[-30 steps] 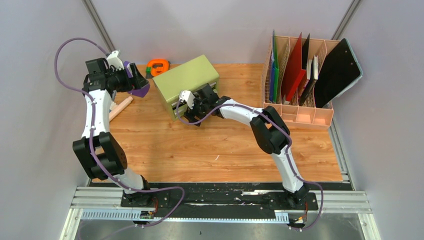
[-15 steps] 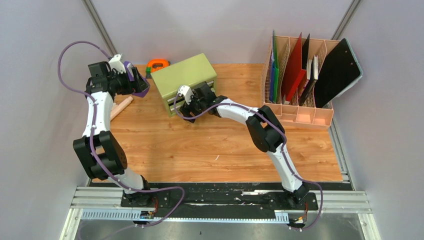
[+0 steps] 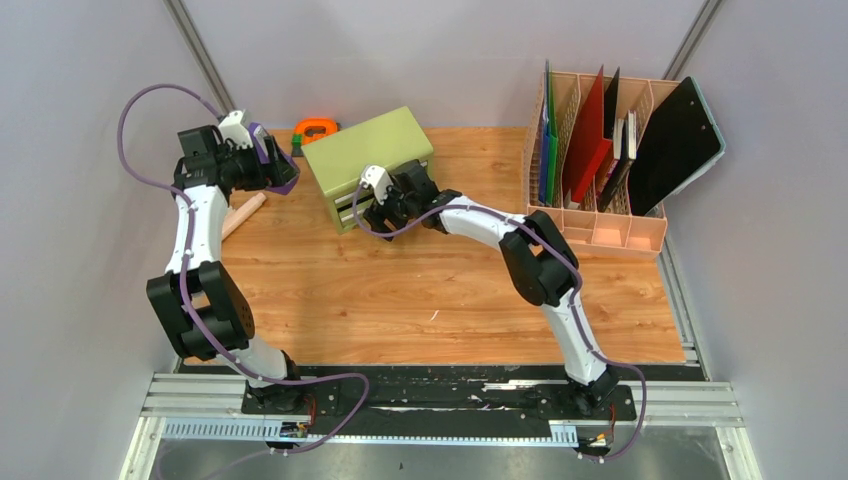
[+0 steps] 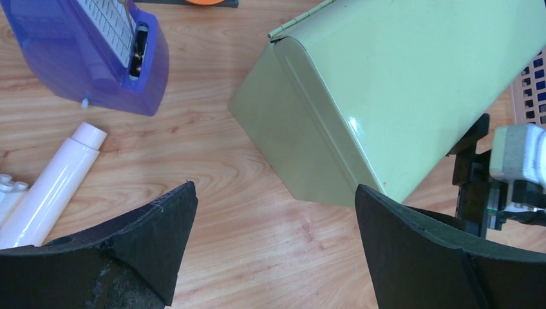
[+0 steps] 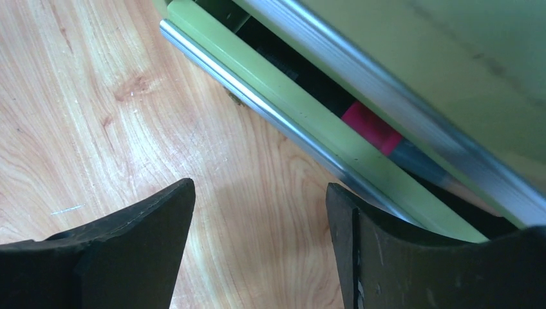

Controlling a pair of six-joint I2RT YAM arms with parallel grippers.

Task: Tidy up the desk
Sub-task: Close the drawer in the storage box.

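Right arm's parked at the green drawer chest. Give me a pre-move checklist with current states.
1. Right pincer open and empty: ok.
2. Right pincer lined up at the lower drawer of the olive-green metal drawer chest: ok, the drawer's front is just ahead of the fingers.
3. Lower drawer shut: not ok, it is ajar.
4. Red-and-grey item in the drawer sits low enough to clear the drawer above: cannot tell.
5. Left pincer open, empty and apart from the chest: ok.
6. Chest square to the orange-brown wood-grain desk: not ok, it is skewed.
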